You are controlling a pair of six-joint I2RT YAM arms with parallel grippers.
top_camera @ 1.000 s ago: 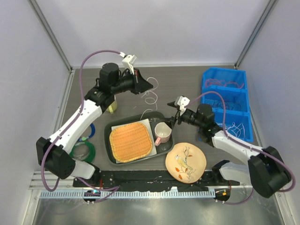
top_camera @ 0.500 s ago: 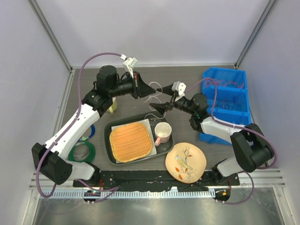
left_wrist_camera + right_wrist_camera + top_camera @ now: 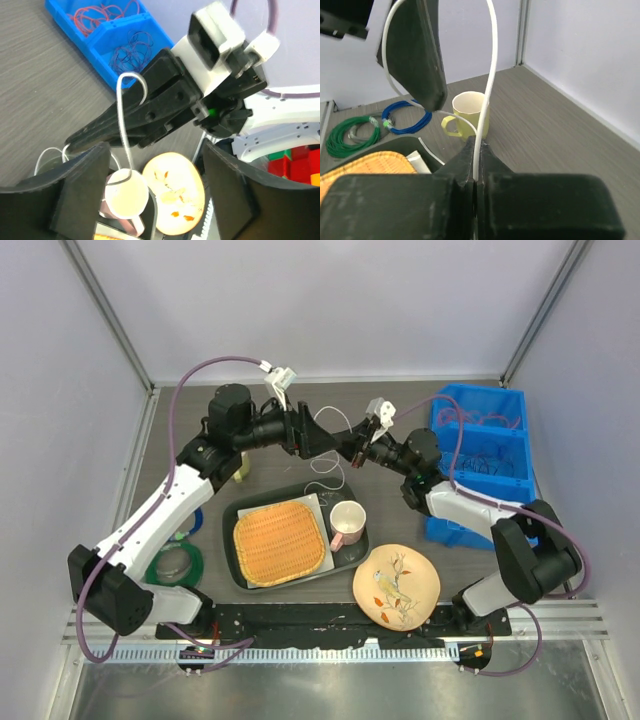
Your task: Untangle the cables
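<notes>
A thin white cable (image 3: 490, 75) rises in a loop from my right gripper (image 3: 476, 142), whose jaws are shut on it. From above, the right gripper (image 3: 347, 447) meets the left gripper (image 3: 330, 440) tip to tip over the table's middle, and the cable's white loops (image 3: 322, 466) hang below them. In the left wrist view the left gripper (image 3: 155, 195) is open, its fingers (image 3: 75, 190) wide apart. The white cable (image 3: 121, 125) curls in front of the right gripper's black body (image 3: 155, 105), not pinched by the left. Red cables (image 3: 100, 12) and purple cables (image 3: 131, 47) lie in the blue bin (image 3: 483, 455).
A dark tray (image 3: 243, 512) holds an orange woven mat (image 3: 279, 541) and a pink mug (image 3: 346, 524). A bird-painted plate (image 3: 396, 586) lies at the front. A yellow mug (image 3: 470, 112) stands behind, with blue (image 3: 407, 117) and green (image 3: 347, 135) rings on the left.
The right gripper swung up and left to meet the left gripper and shut on the white cable. The left gripper's jaws opened, releasing the cable.
</notes>
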